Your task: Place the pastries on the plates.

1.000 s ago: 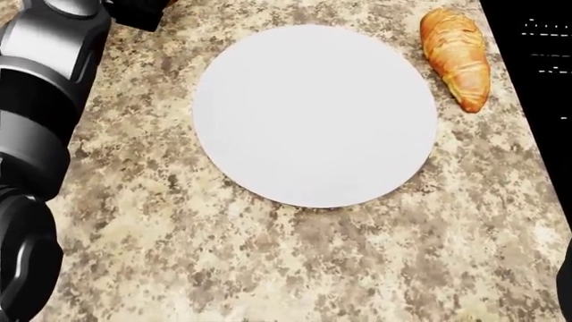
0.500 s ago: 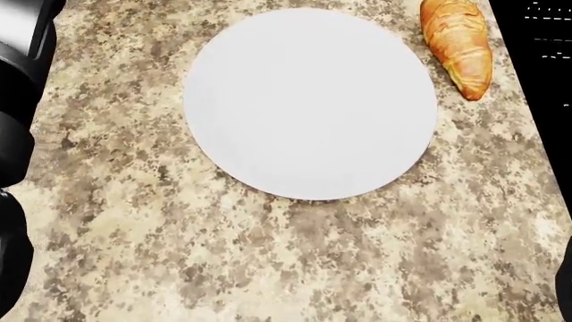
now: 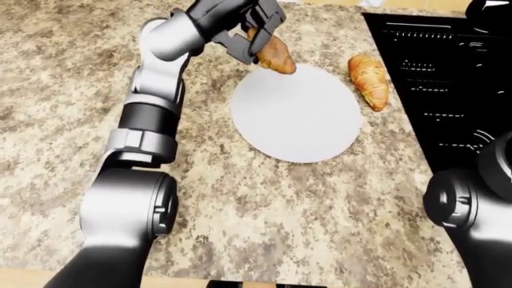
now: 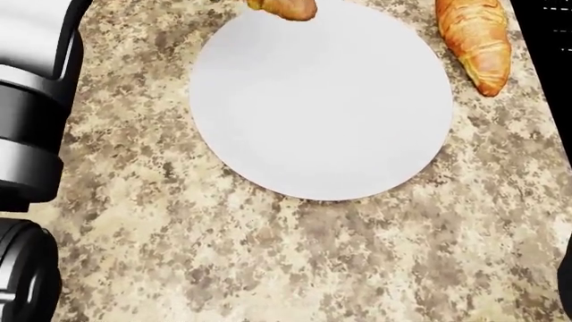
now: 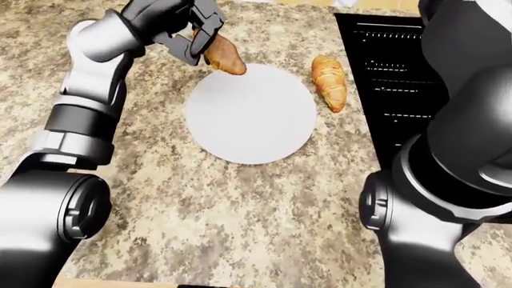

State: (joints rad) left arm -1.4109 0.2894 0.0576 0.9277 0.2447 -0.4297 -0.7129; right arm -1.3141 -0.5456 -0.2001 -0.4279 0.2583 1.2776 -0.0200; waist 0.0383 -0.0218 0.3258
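**Croissant in my left hand, held over the plate's rim**

My left arm reaches up the left side of the left-eye view, elbow low, forearm rising toward the top, wrist bent over to the right. My left hand [image 3: 244, 27] has its dark fingers [image 3: 233, 45] closed round a croissant [image 3: 272, 53], which tilts with its lower end pointing down and right over the top-left rim of the white plate [image 3: 296, 114]. I cannot tell whether the pastry touches the plate. The plate lies flat on the speckled granite counter [image 3: 264, 216] and carries nothing else. A second croissant [image 3: 370, 81] lies on the counter just beside the plate's right edge, between it and the black cooktop [image 3: 440, 84]. My right arm [image 5: 448, 174] fills the right side of the right-eye view; its hand is out of sight.
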